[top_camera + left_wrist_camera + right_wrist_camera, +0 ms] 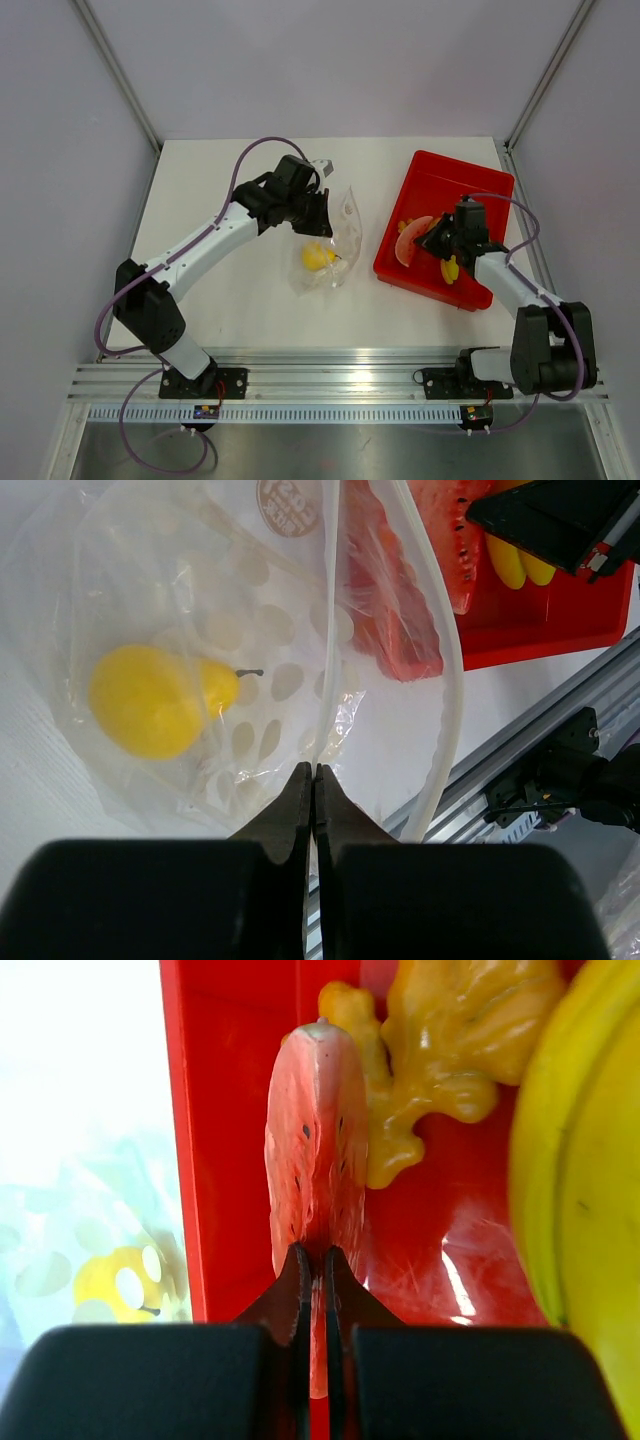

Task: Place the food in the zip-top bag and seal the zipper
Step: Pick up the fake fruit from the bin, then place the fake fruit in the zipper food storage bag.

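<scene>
The clear zip-top bag (330, 245) lies mid-table with a yellow lump (317, 256) inside. My left gripper (318, 212) is shut on the bag's mouth edge; in the left wrist view the gripper (315, 770) pinches the whitish zipper strip (328, 650), with the spotted bag (230, 630) and the yellow lump (150, 700) beyond. My right gripper (432, 240) is in the red tray, shut on the pink-red watermelon slice (410, 243). In the right wrist view the gripper (312, 1256) clamps the slice (315, 1140) on edge. The orange-yellow knobbly piece (440, 1070) and the banana (580, 1180) lie beside it.
The red tray (470, 185) stands at the right of the table, its left wall (190, 1130) between the slice and the bag. The aluminium rail (330, 380) runs along the near edge. White walls enclose the table on three sides.
</scene>
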You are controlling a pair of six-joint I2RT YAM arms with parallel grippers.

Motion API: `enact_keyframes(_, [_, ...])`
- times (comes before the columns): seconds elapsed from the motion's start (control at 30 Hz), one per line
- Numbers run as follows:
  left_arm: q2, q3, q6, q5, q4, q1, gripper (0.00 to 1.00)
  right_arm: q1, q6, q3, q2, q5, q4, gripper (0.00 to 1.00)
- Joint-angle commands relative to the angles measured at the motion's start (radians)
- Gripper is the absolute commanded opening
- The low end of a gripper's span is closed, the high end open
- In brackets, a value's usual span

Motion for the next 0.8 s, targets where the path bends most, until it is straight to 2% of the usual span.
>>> enact_keyframes(0.0, [-0.003, 0.044, -0.012, -0.001, 0.026, -0.008, 0.00, 0.003, -0.045, 0.041, -0.116, 0.111, -0.114, 0.00])
enact_keyframes(0.17, [0.009, 0.084, -0.029, 0.011, 0.031, -0.025, 0.00, 0.003, -0.091, 0.078, -0.276, 0.212, -0.241, 0.00])
enact_keyframes(0.3, [0.026, 0.112, -0.026, 0.005, 0.016, -0.037, 0.00, 0.003, -0.122, 0.141, -0.373, 0.232, -0.335, 0.00])
enact_keyframes(0.57, [0.028, 0.127, -0.017, 0.005, 0.000, -0.039, 0.00, 0.009, -0.146, 0.336, -0.420, 0.079, -0.442, 0.00])
enact_keyframes(0.7, [0.034, 0.130, -0.020, 0.014, 0.006, -0.037, 0.00, 0.086, -0.117, 0.422, -0.407, 0.057, -0.447, 0.00])
enact_keyframes(0.77, [0.037, 0.130, -0.021, 0.014, 0.006, -0.039, 0.00, 0.182, -0.091, 0.445, -0.392, 0.100, -0.444, 0.00])
